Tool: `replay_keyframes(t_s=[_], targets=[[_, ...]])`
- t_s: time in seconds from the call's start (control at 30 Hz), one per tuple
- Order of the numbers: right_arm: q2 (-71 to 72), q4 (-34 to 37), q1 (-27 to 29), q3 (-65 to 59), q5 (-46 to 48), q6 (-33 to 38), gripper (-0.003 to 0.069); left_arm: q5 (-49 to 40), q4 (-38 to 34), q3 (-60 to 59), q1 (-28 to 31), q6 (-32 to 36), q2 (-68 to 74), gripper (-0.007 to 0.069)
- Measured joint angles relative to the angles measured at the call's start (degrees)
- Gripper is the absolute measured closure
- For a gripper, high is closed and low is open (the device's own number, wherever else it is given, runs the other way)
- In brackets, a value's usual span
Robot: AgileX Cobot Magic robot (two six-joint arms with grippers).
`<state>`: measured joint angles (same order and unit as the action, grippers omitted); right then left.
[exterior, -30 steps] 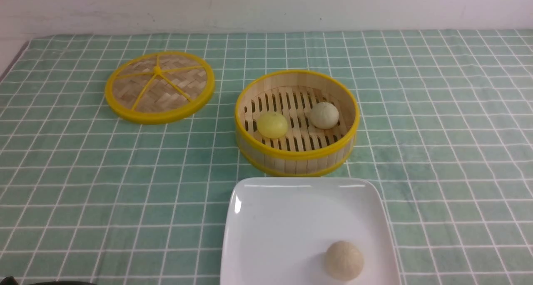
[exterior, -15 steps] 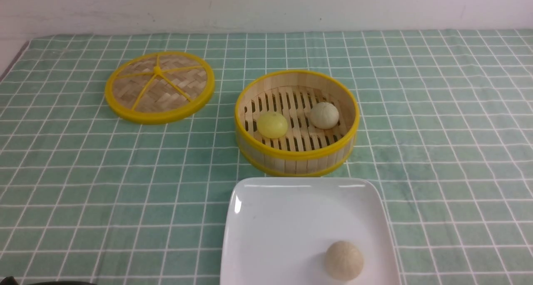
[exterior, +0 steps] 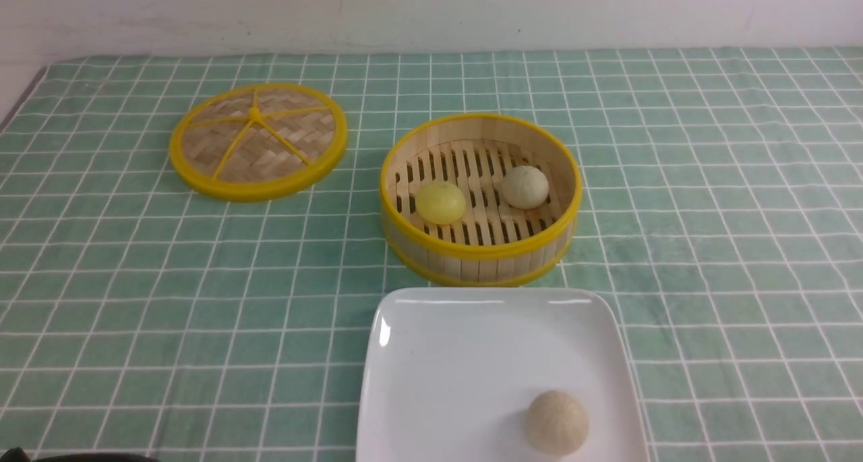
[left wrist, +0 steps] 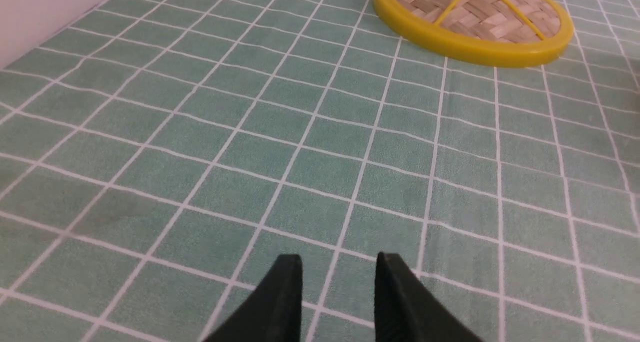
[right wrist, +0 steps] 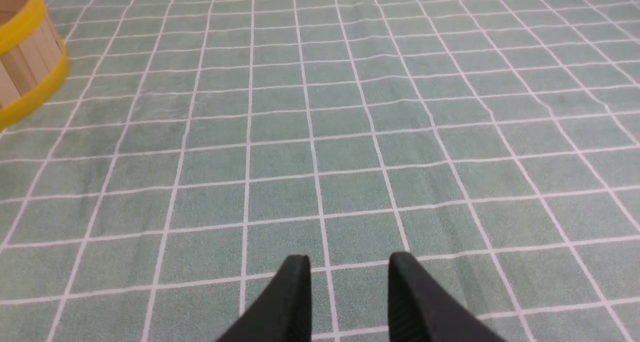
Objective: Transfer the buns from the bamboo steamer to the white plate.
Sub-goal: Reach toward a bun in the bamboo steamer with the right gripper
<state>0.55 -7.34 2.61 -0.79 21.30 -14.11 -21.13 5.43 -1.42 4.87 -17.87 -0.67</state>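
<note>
Sitting inside the bamboo steamer (exterior: 480, 263) are the yellow bun (exterior: 441, 202), on the left, and the cream bun (exterior: 525, 187), on the right. The white plate (exterior: 458, 361) lies just nearer, in front. The left gripper (left wrist: 339, 262) and right gripper (right wrist: 349, 262) stand partly open, holding nothing.

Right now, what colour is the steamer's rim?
Yellow; the bamboo steamer shows best in front view.
</note>
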Motion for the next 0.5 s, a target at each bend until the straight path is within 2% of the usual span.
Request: replay_keyframes(t_s=[0.07, 0.1, 0.13, 0.17, 0.2, 0.23, 0.27, 0.33, 0.5], targets=[[0.0, 8.4, 0.0, -0.2, -1.3, -7.2, 0.0419, 0.5, -8.0, 0.0, 0.0, -5.6, 0.0, 0.0384], [0.0, 9.4, 0.0, -0.2, -1.3, -7.2, 0.0419, 0.5, -9.0, 0.0, 0.0, -7.1, 0.0, 0.0384], [0.0, 17.9, 0.0, -0.4, -1.8, -14.2, 0.0419, 0.7, -18.7, -0.1, 0.0, -13.8, 0.0, 0.0384], [0.0, 19.5, 0.0, -0.4, -1.8, -16.1, 0.0419, 0.7, -23.0, -0.1, 0.0, -17.2, 0.0, 0.0384], [0.0, 24.5, 0.0, -0.4, -1.5, -19.4, 0.0419, 0.7, -29.0, -0.1, 0.0, -22.0, 0.0, 0.0384], [0.0, 25.7, 0.0, -0.5, -1.5, -20.4, 0.0419, 0.7, -32.5, -0.1, 0.0, -25.3, 0.0, 0.0384], [0.0, 26.4, 0.0, -0.4, -1.5, -20.6, 0.0419, 0.8, -33.3, -0.1, 0.0, -26.0, 0.0, 0.0384], [0.0, 28.1, 0.0, -0.5, -1.5, -21.7, 0.0419, 1.1, -41.2, -0.1, 0.0, -31.2, 0.0, 0.0384], [0.0, 28.6, 0.0, -0.5, -1.6, -21.8, 0.0419, 1.9, -43.7, -0.1, 0.0, -32.2, 0.0, 0.0384]])
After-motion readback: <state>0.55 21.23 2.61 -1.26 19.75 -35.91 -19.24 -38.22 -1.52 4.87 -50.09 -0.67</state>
